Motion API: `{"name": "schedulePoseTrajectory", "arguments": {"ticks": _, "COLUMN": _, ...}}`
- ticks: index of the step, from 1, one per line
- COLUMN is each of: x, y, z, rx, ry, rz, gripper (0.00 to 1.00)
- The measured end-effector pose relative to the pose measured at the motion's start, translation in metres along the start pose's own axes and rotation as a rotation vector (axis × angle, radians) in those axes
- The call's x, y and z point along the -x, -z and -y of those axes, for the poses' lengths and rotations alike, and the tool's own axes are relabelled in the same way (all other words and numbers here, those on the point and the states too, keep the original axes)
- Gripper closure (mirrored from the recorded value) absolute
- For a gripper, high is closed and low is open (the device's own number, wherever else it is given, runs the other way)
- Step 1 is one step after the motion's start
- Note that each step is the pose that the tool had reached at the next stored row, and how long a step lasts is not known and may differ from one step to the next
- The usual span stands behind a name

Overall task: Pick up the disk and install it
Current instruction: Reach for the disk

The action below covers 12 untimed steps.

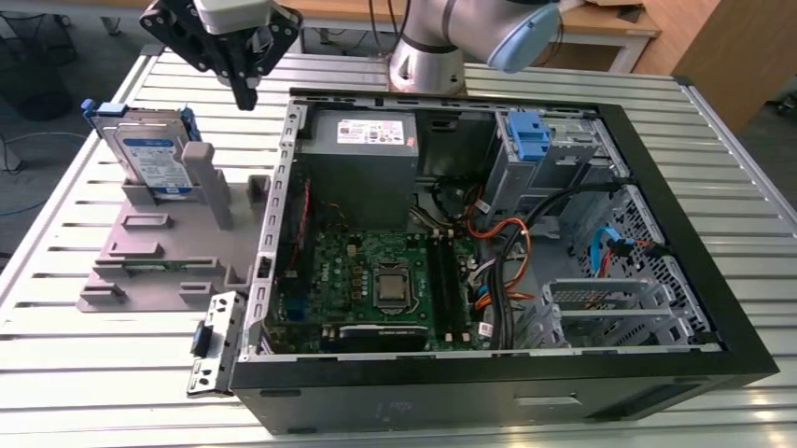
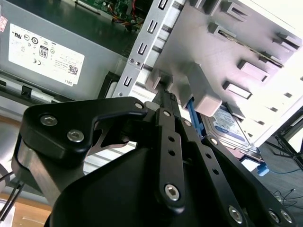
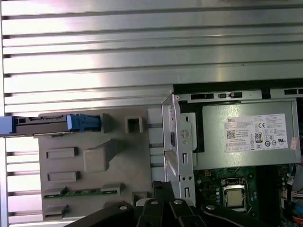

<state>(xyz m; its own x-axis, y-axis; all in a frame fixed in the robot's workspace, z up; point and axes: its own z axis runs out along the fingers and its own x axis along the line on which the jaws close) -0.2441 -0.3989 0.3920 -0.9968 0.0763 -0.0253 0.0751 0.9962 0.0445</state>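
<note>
The hand [image 1: 245,95], seemingly closed and empty, hovers near the upright disk [image 1: 147,154] in its grey stand [image 1: 149,261]; grasping well needs centring over its top edge.

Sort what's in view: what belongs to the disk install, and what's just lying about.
Belongs to the job: disk, upright in the grey stand; gripper; open computer case.
Just there: power supply; motherboard; bare blue bracket; slatted table.
</note>
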Motion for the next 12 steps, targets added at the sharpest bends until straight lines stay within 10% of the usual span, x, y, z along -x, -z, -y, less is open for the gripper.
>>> {"name": "schedulePoseTrajectory", "arguments": {"ticks": 12, "x": -0.0129, "y": 0.0004, "z": 0.001, "rx": 0.0, "ry": 0.0, "rz": 0.0009, "gripper": 0.89}}
